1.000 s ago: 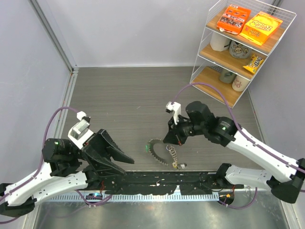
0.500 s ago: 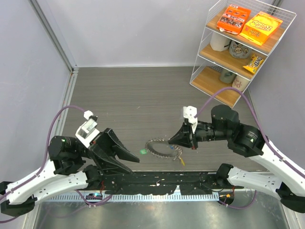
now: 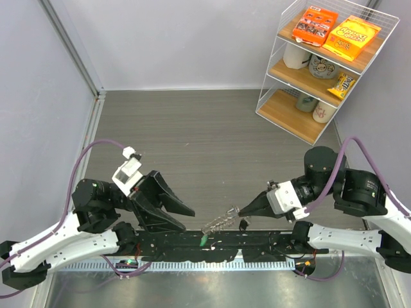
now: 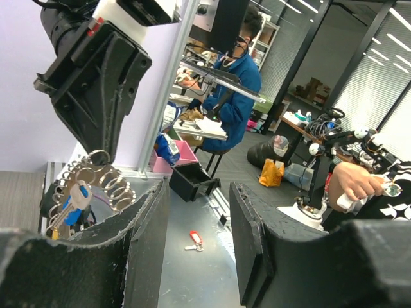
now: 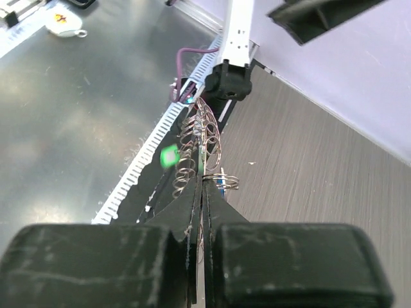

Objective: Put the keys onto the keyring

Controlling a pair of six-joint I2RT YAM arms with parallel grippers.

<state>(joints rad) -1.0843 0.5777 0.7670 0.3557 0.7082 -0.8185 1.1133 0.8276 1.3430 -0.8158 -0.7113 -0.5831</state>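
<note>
The keyring (image 3: 221, 222) is a metal ring fringed with many small silvery rings and keys. It hangs off the table just above the arms' black base. My right gripper (image 3: 243, 210) is shut on its edge. In the right wrist view the jaws (image 5: 204, 183) pinch the ring, and the bunch (image 5: 198, 138) with a green tag (image 5: 169, 156) hangs beyond the tips. My left gripper (image 3: 189, 221) is open and empty, just left of the ring. In the left wrist view the keyring (image 4: 96, 183) with a blue-tagged key (image 4: 76, 196) hangs under the right gripper, left of my open fingers (image 4: 144, 237).
A wire shelf rack (image 3: 321, 64) with snack boxes and cups stands at the back right. The arms' black base (image 3: 225, 247) and a toothed rail run along the near edge. A red-tagged key (image 4: 194, 239) lies on the metal surface beyond the table edge.
My right gripper has drawn back to the right and toward the near edge, carrying the keyring off the table. My left gripper has moved right, closer to the ring, and stays open.
</note>
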